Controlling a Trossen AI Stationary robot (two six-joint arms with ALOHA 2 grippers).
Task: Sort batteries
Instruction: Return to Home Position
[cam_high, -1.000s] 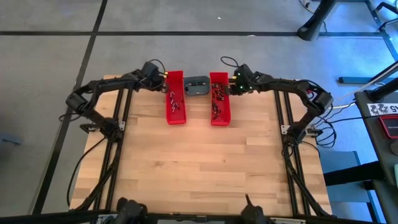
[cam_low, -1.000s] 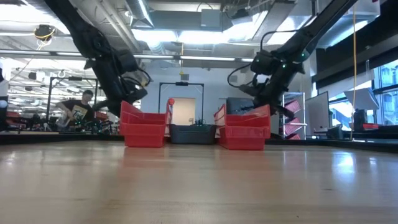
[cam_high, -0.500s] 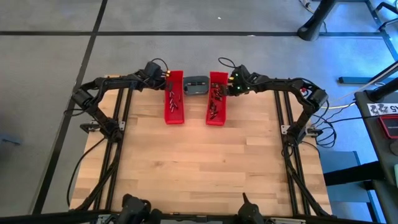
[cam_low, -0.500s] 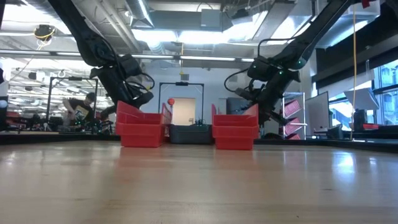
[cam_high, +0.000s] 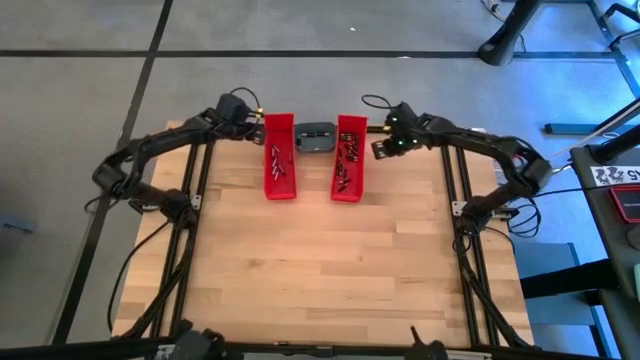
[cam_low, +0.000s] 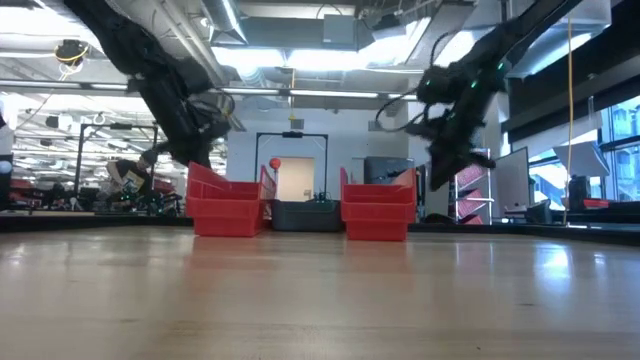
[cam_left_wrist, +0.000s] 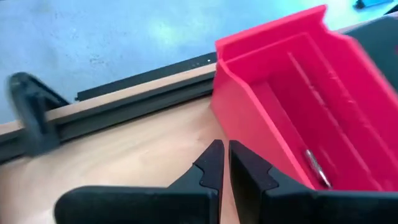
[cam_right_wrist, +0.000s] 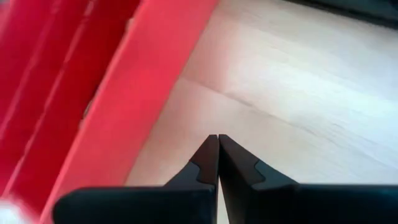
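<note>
Two long red bins lie side by side at the table's far middle, with a grey dish (cam_high: 316, 137) between their far ends. The left bin (cam_high: 280, 160) holds a few batteries (cam_left_wrist: 314, 168). The right bin (cam_high: 348, 160) holds several more batteries (cam_high: 346, 165). My left gripper (cam_left_wrist: 222, 155) is shut and hangs just outside the left bin's outer wall (cam_left_wrist: 249, 118), near its far end, clear of it. My right gripper (cam_right_wrist: 217, 146) is shut above bare wood beside the right bin's outer wall (cam_right_wrist: 130, 106), touching nothing.
The black frame rail (cam_left_wrist: 137, 99) runs along the table's far edge, just behind the bins. Open wooden tabletop (cam_high: 320, 270) stretches from the bins to the near edge. Beyond the table, the low view shows a workshop with a person (cam_low: 125, 175) at a bench.
Both bins lay flat a second ago and still lie flat, shifted slightly toward the table's left. Both grippers have since risen, the left almost straight up and the right drawing outward toward the right edge, staying shut.
</note>
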